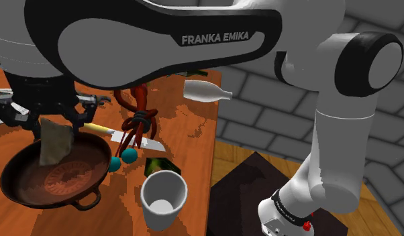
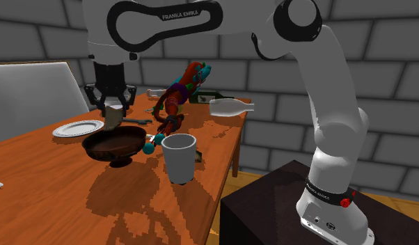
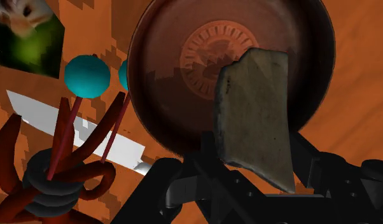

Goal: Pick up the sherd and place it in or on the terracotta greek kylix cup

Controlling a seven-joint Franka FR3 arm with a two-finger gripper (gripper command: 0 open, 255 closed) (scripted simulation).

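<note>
- The wooden table [image 1: 187, 134] spreads out beneath your pincer, orange-brown, with everything laid on it.
- Your white arm [image 1: 214, 40] sweeps over the table, and the pincer hangs from its far end.
- The dark stand [image 1: 241, 194] sits off the table's edge, well away from the pincer.
- Here's the kylix cup [image 1: 66, 178], a wide, shallow, dark reddish-brown bowl with a loop handle, directly under the pincer. In the wrist view its round medallion [image 3: 212, 54] shows just behind the sherd.
- A white cup [image 1: 164, 198] stands upright beside the kylix, off to one side of the pincer and apart from it.
- A red coiled toy [image 1: 139, 121] with two teal balls [image 3: 86, 75] lies near the pincer, just beside the kylix's rim.
- A white bottle [image 1: 206, 90] lies on its side beyond the toy, far from the pincer.
- A white plate [image 2: 77, 128] rests flat on the other side of the pincer from the cup.
- A knife [image 3: 88, 130] lies under the toy's strands.
- Your pincer [image 1: 58, 123] points down, its fingers clamped on the sherd.
- And the sherd [image 3: 257, 114], a flat grey-tan fragment, hangs upright over the kylix's bowl; whether its lower edge touches, you cannot tell.
</note>
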